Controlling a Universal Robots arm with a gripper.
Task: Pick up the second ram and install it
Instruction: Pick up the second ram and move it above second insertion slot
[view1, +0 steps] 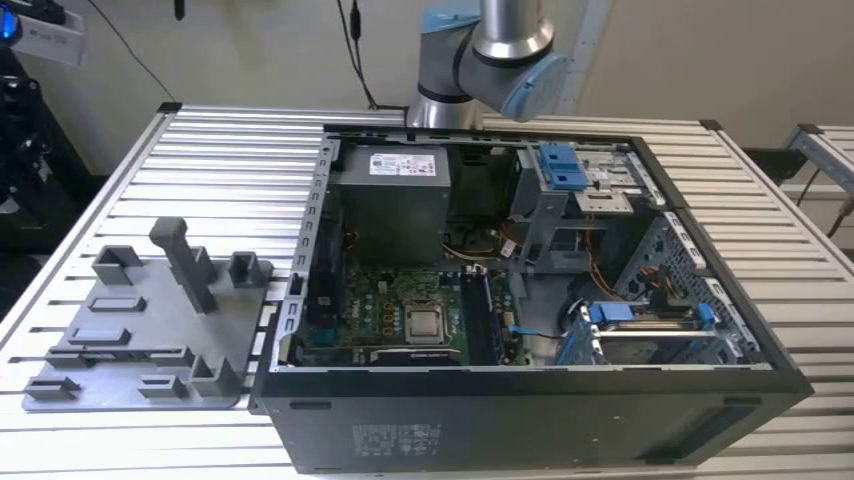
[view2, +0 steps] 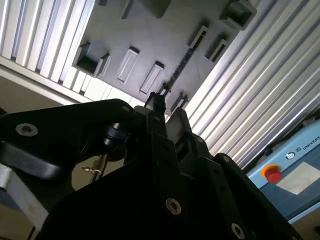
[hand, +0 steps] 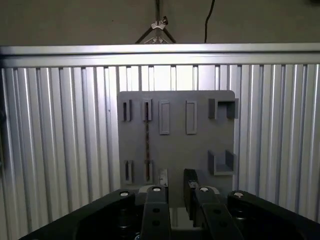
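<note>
The second ram (hand: 147, 142) is a thin dark stick standing on edge in a pair of slots on the grey fixture plate (hand: 200, 145). It also shows as a thin dark line (view2: 181, 64) in the second wrist view. My gripper (hand: 176, 182) hangs well above the plate, open, and bare plate shows between its two fingers (hand: 190, 181). The ram lies a little to one side of the gap. The fingers (view2: 156, 102) also show dark in the second wrist view. In the exterior view the plate (view1: 140, 330) lies at the left, and the arm (view1: 487, 60) rises out of the picture at the top.
An open computer case (view1: 747, 345) lies on the slatted aluminium table (view1: 214, 170), to the exterior view's right of the plate. Its green motherboard (view1: 387, 310) faces up. The plate carries upright posts (view1: 187, 265). A pale box with a red button (view2: 272, 173) sits beyond the table edge.
</note>
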